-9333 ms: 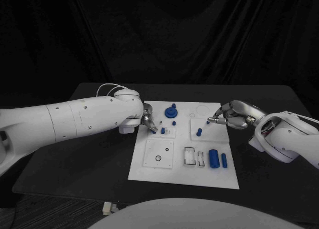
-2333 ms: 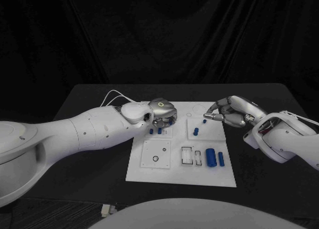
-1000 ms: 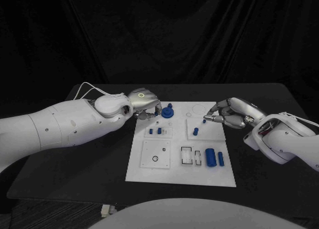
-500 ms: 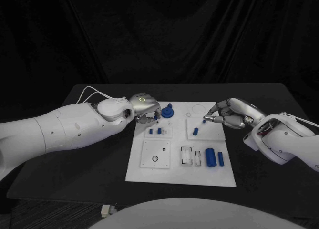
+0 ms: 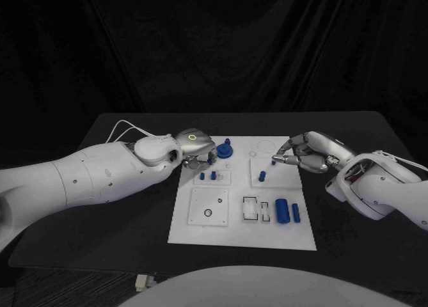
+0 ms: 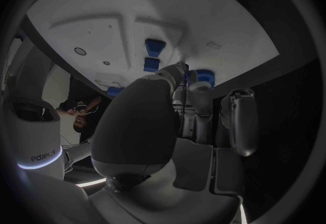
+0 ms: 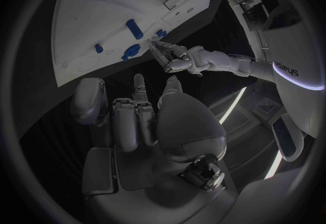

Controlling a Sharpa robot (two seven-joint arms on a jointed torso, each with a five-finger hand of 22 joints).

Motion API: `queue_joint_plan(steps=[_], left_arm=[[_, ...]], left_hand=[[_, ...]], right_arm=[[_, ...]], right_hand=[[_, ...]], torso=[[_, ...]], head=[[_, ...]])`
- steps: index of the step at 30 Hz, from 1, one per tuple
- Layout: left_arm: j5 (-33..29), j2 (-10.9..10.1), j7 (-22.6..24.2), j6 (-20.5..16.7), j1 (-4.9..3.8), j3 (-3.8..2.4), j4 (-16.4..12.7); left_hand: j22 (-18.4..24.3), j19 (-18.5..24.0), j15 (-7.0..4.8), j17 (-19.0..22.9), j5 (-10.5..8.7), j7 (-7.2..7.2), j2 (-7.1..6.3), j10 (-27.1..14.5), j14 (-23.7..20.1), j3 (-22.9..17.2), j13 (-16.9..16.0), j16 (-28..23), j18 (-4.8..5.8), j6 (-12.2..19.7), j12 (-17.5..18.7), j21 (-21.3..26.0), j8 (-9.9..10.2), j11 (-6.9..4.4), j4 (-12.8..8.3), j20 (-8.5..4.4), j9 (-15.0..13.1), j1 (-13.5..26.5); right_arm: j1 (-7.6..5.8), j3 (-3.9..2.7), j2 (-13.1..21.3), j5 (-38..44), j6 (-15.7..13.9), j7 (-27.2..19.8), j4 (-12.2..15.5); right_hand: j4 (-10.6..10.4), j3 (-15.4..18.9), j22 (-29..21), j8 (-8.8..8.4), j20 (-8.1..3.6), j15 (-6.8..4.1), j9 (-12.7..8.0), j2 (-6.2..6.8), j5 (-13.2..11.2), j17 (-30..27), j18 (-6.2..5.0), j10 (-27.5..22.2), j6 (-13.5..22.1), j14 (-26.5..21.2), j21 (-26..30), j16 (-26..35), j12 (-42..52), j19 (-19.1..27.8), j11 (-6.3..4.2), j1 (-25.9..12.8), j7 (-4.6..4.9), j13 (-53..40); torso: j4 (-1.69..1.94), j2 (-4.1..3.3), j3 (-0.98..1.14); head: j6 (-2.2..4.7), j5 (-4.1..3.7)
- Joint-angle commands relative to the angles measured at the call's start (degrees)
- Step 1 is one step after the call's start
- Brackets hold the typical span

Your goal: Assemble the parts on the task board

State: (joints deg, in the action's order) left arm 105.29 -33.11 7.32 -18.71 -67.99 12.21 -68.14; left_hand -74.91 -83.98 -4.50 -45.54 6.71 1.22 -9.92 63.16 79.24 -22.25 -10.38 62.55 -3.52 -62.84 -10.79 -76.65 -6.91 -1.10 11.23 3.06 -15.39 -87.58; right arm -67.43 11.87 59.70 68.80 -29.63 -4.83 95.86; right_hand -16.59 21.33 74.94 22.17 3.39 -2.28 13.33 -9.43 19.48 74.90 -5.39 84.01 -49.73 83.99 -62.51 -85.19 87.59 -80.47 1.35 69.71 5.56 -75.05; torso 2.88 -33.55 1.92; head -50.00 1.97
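The white task board (image 5: 243,229) lies mid-table. A round blue part with a knob (image 5: 225,151) stands at its far left. Two blue pegs (image 5: 208,175) stand nearer, and a third peg (image 5: 261,176) and a small blue stub (image 5: 272,163) stand to the right. Two blue cylinders (image 5: 288,212) lie at the near right. My left hand (image 5: 196,149) hovers with curled fingers between the round part and the two pegs. In the left wrist view its fingertips (image 6: 182,67) are beside a blue piece (image 6: 201,75); whether they hold it is unclear. My right hand (image 5: 308,152) hangs at the board's far right edge, its fingers (image 7: 138,93) nearly closed and holding nothing.
Empty slots mark the board's near middle and a ring outline its near left. A white cable (image 5: 121,131) loops over my left arm. Black table (image 5: 121,217) surrounds the board, with bare room at the left and right.
My left hand pulled back from over the two pegs to the board's far left corner, then eased slightly nearer. My right hand has stayed in place.
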Motion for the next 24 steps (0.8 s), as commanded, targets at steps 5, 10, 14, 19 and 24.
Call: queue_joint_plan(steps=[5,10,14,19,24], left_arm=[[0.0,0.5,-0.1,1.0,0.27,-0.05,0.4],[0.0,0.8,0.0,0.9,0.38,-0.05,0.7],[0.0,1.0,0.2,0.8,0.47,-0.05,1.0],[0.0,1.2,0.3,0.8,0.59,-0.05,1.2],[0.0,1.5,0.4,1.0,0.71,-0.05,1.5]], left_hand=[[-11.2,-0.4,-0.04,0.6,0.23,0.04,-0.11,0.5,-0.5,-0.4,0.0,-0.6,0.57,0.5,0.4,0.6,0.3,-0.02,-0.1,-0.52,0.1,0.0],[-11.2,-0.4,-0.04,0.6,0.3,0.03,-0.11,0.6,-0.5,-0.5,0.0,-0.6,0.57,0.5,0.4,0.6,0.3,-0.03,-0.2,-0.52,0.1,-0.1],[-11.2,-0.4,-0.04,0.7,0.42,0.0,-0.12,0.6,-0.5,-0.6,0.0,-0.6,0.57,0.6,0.4,0.6,0.4,-0.05,-0.3,-0.52,0.1,-0.2],[-11.2,-0.4,-0.05,0.7,0.49,-0.01,-0.12,0.7,-0.6,-0.6,0.0,-0.7,0.56,0.7,0.5,0.7,0.5,-0.06,-0.4,-0.52,0.1,-0.2],[-11.2,-0.4,-0.05,0.7,0.53,-0.01,-0.09,0.8,-0.6,-0.6,0.0,-0.7,0.56,0.7,0.5,0.7,0.5,-0.06,-0.4,-0.52,0.1,-0.2]], right_arm=[[0.18,-0.03,0.0,0.1,0.1,0.8,0.1],[0.18,-0.03,0.0,0.1,0.1,0.8,0.1],[0.18,-0.03,0.0,0.1,0.1,0.7,0.1],[0.19,-0.03,0.1,0.1,0.1,0.7,0.2],[0.19,-0.03,0.1,0.1,0.1,0.8,0.1]], right_hand=[[0.0,0.2,6.6,0.17,0.01,-0.58,0.1,-0.18,0.2,5.3,-0.18,2.9,0.0,3.7,0.2,0.2,-0.4,0.1,-0.35,0.4,-0.11,-10.8],[0.0,0.2,6.6,0.17,0.01,-0.58,0.1,-0.18,0.2,5.3,-0.18,2.9,0.0,3.7,0.2,0.2,-0.4,0.1,-0.35,0.4,-0.11,-10.8],[0.0,0.2,6.6,0.17,0.01,-0.58,0.1,-0.18,0.2,5.3,-0.18,2.9,0.0,3.7,0.2,0.2,-0.4,0.1,-0.35,0.4,-0.11,-10.8],[0.0,0.2,6.7,0.16,0.01,-0.58,0.1,-0.26,0.3,5.3,-0.17,2.9,0.0,3.7,0.2,0.2,-0.4,0.1,-0.35,0.5,-0.11,-10.8],[0.0,0.2,6.7,0.16,0.01,-0.58,0.1,-0.26,0.3,5.3,-0.17,2.9,0.0,3.7,0.2,0.2,-0.4,0.1,-0.35,0.5,-0.11,-10.8]], torso=[[0.0,-0.01,0.01],[0.01,-0.01,0.0],[0.01,0.0,-0.01],[0.01,-0.02,0.0],[0.01,0.0,0.0]], head=[[0.0,-0.08],[0.0,-0.06],[0.0,-0.14],[0.0,-0.17],[0.0,-0.19]])
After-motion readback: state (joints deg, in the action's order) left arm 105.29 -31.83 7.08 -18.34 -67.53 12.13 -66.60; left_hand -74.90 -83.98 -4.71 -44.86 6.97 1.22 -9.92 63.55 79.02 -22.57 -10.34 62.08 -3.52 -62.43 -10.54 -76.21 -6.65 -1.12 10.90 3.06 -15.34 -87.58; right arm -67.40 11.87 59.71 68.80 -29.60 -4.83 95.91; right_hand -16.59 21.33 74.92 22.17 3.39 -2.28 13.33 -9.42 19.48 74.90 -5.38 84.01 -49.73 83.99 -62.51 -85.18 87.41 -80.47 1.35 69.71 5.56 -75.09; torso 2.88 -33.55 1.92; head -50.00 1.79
